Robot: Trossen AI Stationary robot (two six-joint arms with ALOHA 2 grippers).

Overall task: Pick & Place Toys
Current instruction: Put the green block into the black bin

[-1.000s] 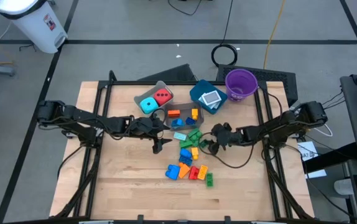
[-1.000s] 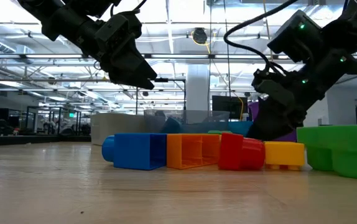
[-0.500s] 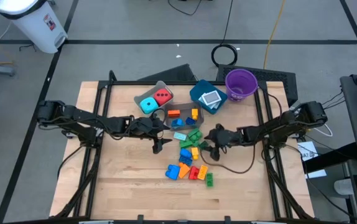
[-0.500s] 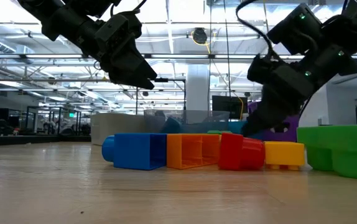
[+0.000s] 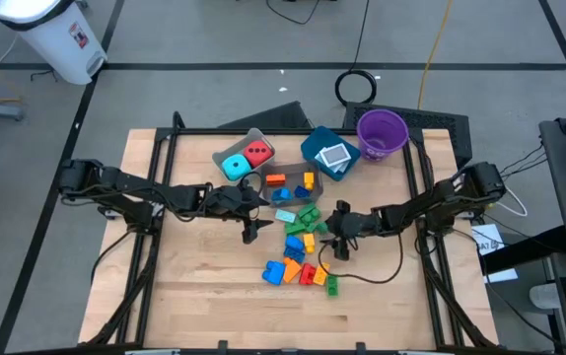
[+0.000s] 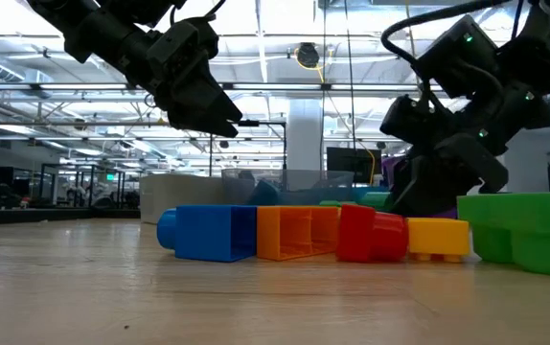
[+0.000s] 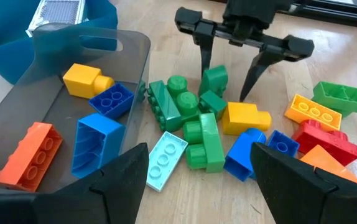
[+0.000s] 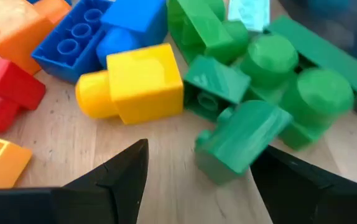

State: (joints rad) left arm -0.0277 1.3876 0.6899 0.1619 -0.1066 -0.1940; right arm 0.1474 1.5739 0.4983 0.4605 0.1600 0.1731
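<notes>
A heap of toy bricks [image 5: 303,247] in green, yellow, blue, red and orange lies mid-table. My right gripper [image 7: 228,81] is open and low over the heap's far right part. Its fingers stand on either side of a small green brick [image 8: 241,140] that rests on the wood. My left gripper [image 5: 251,229] hangs open above the table, left of the heap, with nothing between its fingers. A clear grey bin [image 7: 54,74] beside it holds yellow, blue and orange bricks. My right gripper slants down from the table's right with one finger [image 7: 206,59] on each side of the small green brick [image 7: 214,79]. Whether either finger touches the brick, I cannot tell. The brick lies on the table.
Behind the heap stand a grey bin with a cyan and a red cube [image 5: 244,158], a teal bin with cards [image 5: 330,153] and a purple cup [image 5: 382,133]. Bare wood lies toward the near edge and on the left.
My right gripper has moved a little toward the near edge and down onto the heap, rolling about its own axis; its fingers stay open. The small green brick has shifted; the other bricks have not clearly moved.
</notes>
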